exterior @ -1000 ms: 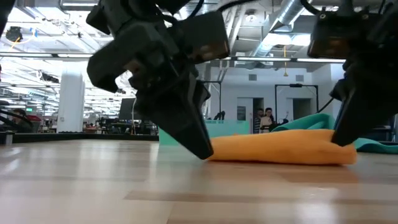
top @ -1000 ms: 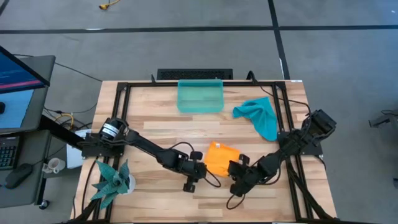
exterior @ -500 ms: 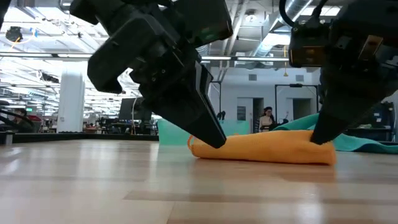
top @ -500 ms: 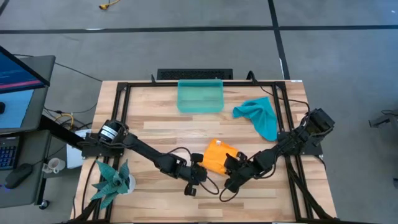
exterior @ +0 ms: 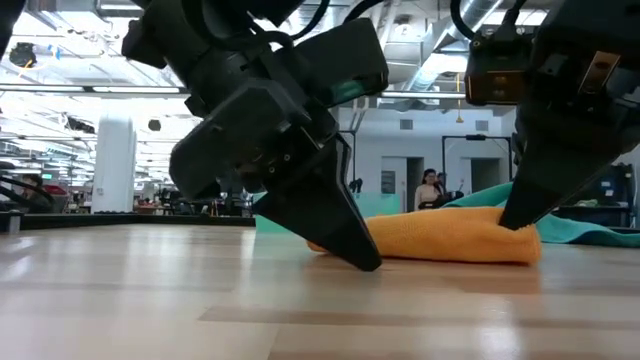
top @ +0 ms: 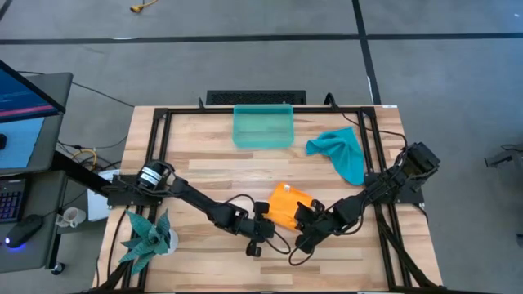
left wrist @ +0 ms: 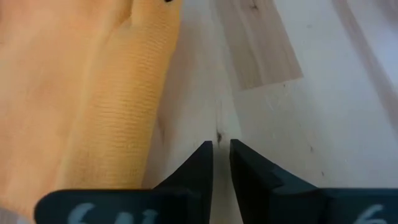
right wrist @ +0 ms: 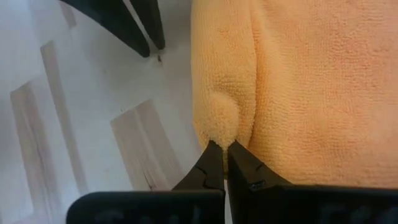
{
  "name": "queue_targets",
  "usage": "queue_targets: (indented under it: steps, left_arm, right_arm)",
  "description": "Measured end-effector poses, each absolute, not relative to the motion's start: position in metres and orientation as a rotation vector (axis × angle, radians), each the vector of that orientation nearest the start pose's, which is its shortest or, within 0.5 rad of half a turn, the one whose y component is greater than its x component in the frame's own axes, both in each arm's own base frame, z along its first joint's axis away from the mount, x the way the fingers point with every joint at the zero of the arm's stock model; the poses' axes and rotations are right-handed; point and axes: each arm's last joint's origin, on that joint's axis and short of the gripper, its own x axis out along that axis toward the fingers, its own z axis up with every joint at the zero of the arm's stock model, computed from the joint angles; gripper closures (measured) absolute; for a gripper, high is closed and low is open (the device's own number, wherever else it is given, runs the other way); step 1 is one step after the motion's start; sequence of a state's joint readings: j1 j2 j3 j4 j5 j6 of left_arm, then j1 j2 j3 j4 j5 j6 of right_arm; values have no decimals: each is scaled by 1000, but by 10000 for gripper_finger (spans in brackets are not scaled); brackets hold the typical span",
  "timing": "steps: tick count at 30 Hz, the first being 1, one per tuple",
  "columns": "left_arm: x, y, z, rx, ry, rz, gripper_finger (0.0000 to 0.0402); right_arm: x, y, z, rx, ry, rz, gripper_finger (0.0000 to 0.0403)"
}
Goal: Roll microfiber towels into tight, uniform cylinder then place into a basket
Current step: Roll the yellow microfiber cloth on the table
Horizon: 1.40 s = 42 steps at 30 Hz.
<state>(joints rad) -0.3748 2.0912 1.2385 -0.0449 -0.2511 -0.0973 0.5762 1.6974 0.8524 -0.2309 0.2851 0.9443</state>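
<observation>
Two towels lie on my table: the orange towel (top: 288, 204), a soft, nubbly cloth folded into a thick pad with a rounded rolled edge, sits just below the middle of the high view, and the teal towel (top: 343, 152) lies crumpled at right of center, well apart from it. My right gripper (right wrist: 219, 151) has its dark tapered fingers pressed together on a small puckered tuft of the orange towel's edge, pinching the pile into a little bump; in the high view it (top: 304, 238) sits at the pad's lower right corner. My left gripper (left wrist: 221, 148) stands just beside the pad's lower left edge, its pointed black fingers nearly together with only a thin slit between them, tips down on bare wood and holding nothing; the high view puts it (top: 258, 238) at lower center. In the low view the orange pad (exterior: 450, 236) reads as a long, low, smooth-topped lump between the two dark grippers. The basket (top: 263, 126), a translucent sea-green plastic box with low straight walls, stands at upper center, well clear of both cloths. The table (top: 204, 167) is pale wood planks with visible grain.
</observation>
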Motion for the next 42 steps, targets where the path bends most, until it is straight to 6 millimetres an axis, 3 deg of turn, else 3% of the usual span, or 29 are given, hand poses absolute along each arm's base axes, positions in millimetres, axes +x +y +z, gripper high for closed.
queue_targets:
  steps: [9,42]
  left_arm:
    - [392,-134,110,242,844,119,381]
    - [392,-146,116,369,740,216,401]
  right_arm:
    - [261,160,138,412,991,-212,392]
    - [255,154,128,376,1043,-257,391]
